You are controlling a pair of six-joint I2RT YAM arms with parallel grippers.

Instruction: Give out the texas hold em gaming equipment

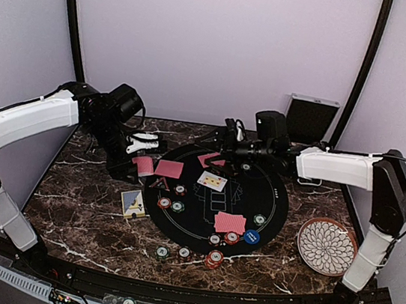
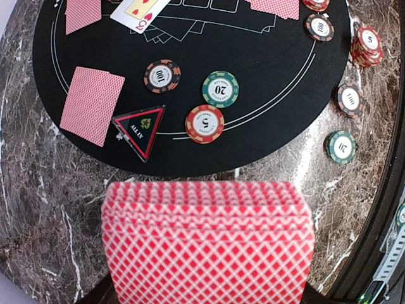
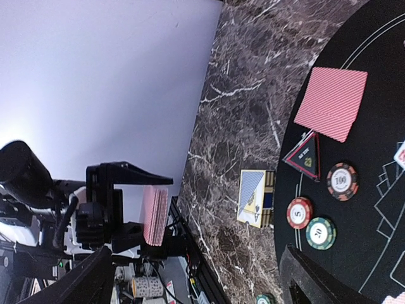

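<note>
As it is seen from the right wrist, left claw (image 3: 154, 218): pressed together on a deck of red-backed cards (image 2: 209, 240), held above the table (image 2: 38, 209).
Just ahead of that claw: a triangular marker (image 2: 140, 130) is laid beside a pair of cards, with a red chip (image 2: 204, 123) and a green chip (image 2: 220, 88), on the black mat (image 2: 266, 57).
Right claw (image 1: 229, 137): spread, nothing held between its fingers (image 3: 313, 278).
Right of that claw: a patterned plate (image 1: 326, 246).
</note>
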